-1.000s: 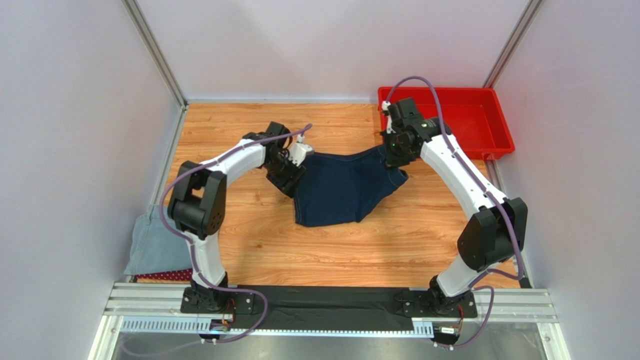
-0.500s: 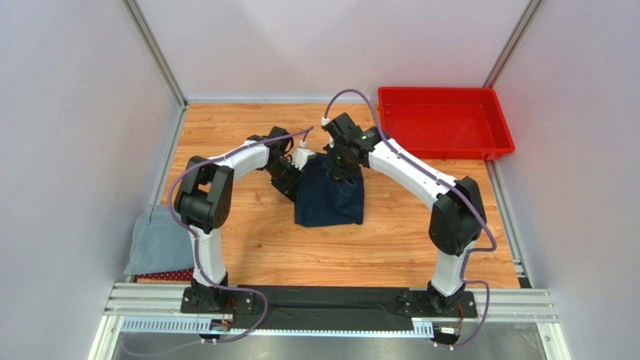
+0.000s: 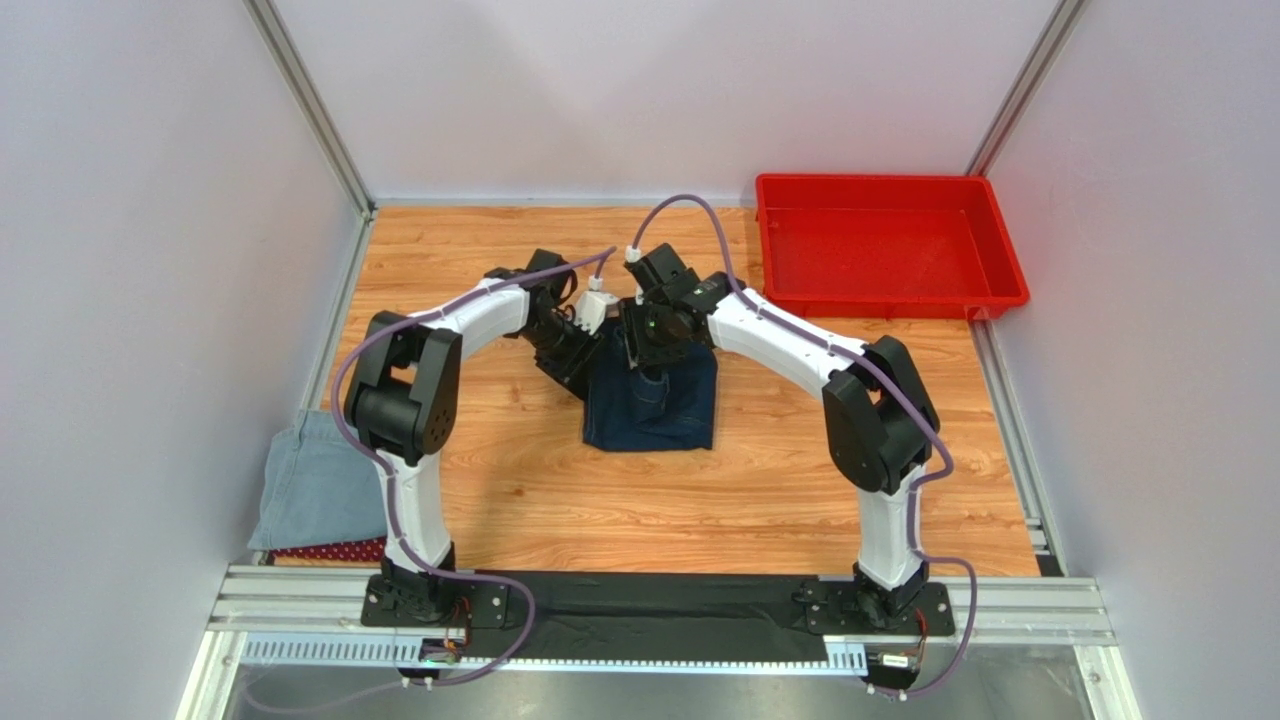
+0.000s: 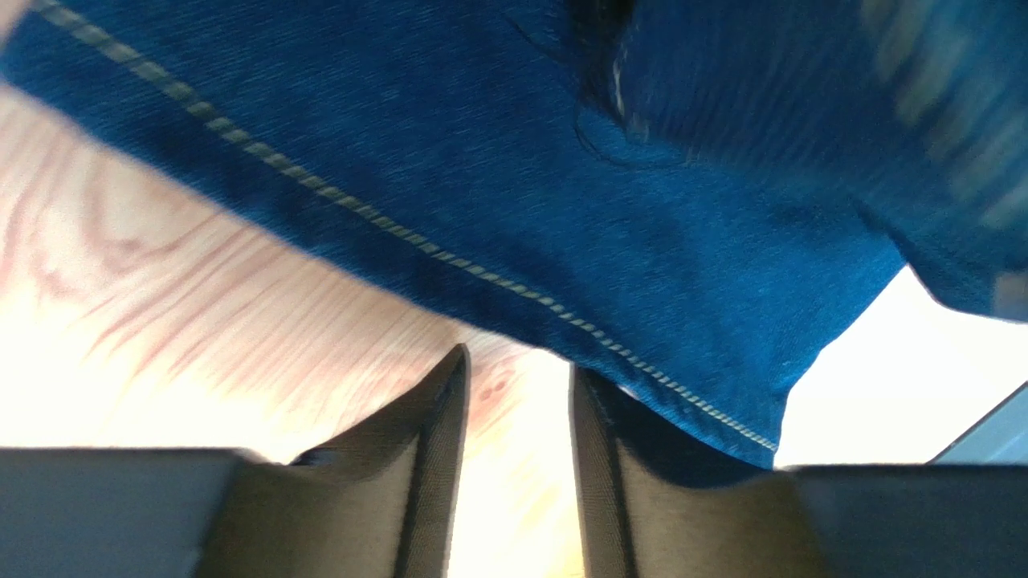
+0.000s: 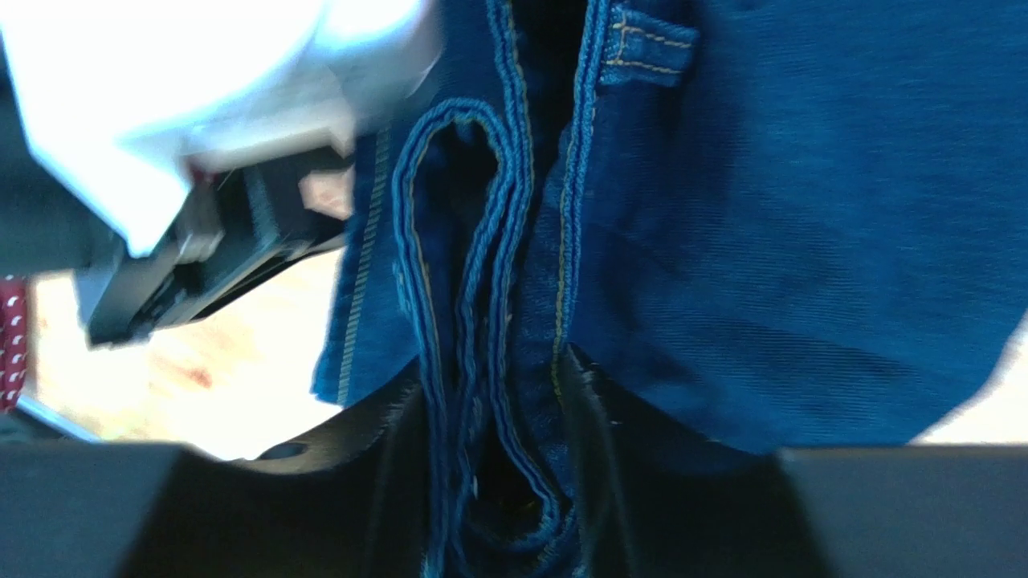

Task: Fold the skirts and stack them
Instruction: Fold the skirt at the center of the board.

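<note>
Here's the dark navy skirt [image 3: 654, 413], sitting dead centre on the wooden surface [image 3: 496, 465], doubled over into a tidy upright rectangle, and both arms are crowded in at its 12 o'clock end. The left gripper [image 4: 519, 361] is down at the 10 o'clock corner: its jaws stand part open with bare wood showing in the gap and nothing in them, though one fingertip is tucked right under the stitched hem. The right gripper [image 5: 495, 373] is on the top edge, jaws also part open, with the bunched seams of the waistband lying between them. To my eye that cloth looks loose, not pinched, but it's a close call! Over at 8 o'clock, in the near-left corner, the light blue-grey skirt [image 3: 308, 480] lies folded on the dark red dotted skirt [image 3: 323, 551], so that's the pile this one has to join. The red tray [image 3: 872, 309] sits at 2 o'clock, well apart. Now the danger: if the right arm lifts with those seams between its jaws, a finger could catch a loop and drag the fold open. The left fingertip under the hem could flip that corner on the way out. And the two wrists are just beside each other, so a careless swing could knock them together.
</note>
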